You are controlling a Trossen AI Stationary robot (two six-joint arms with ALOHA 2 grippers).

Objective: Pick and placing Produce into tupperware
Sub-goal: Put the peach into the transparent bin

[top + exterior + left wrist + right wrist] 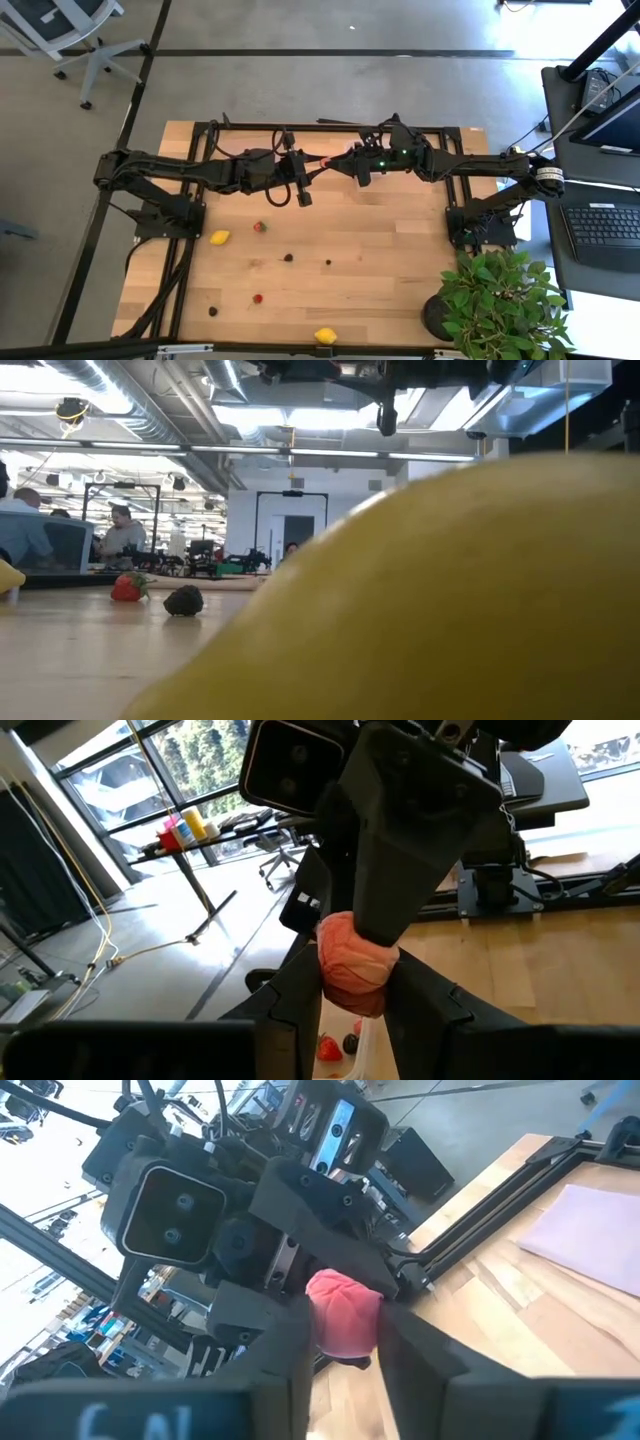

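Note:
A pinkish-red strawberry-like piece (336,160) hangs high over the far middle of the table, where my left gripper (322,163) and my right gripper (350,161) meet tip to tip, both shut on it. More produce lies loose on the wood: two lemons (220,238) (325,336), strawberries (259,227) (258,298) and dark berries (288,257) (328,262) (212,311). The tupperware's pale translucent edge (366,1038) shows below my left fingers, with a strawberry (328,1047) and a berry (350,1043) beside it. My left gripper pinches the red piece (350,982) between its two fingers, which come in level from the table's left. The piece is lifted well clear of the table. My right gripper's finger covers its upper part. My right gripper has the same red piece (343,1320) between its two fingers (292,1342), one on each side. The fingers come in level from the table's right, facing the left gripper. The piece stays clear of the table.
A potted green plant (492,300) stands at the near right corner. In the low view, one lemon (450,590) lies close against the lens and fills most of it. A flat pale sheet (590,1240) lies on the wood. People sit in the room behind.

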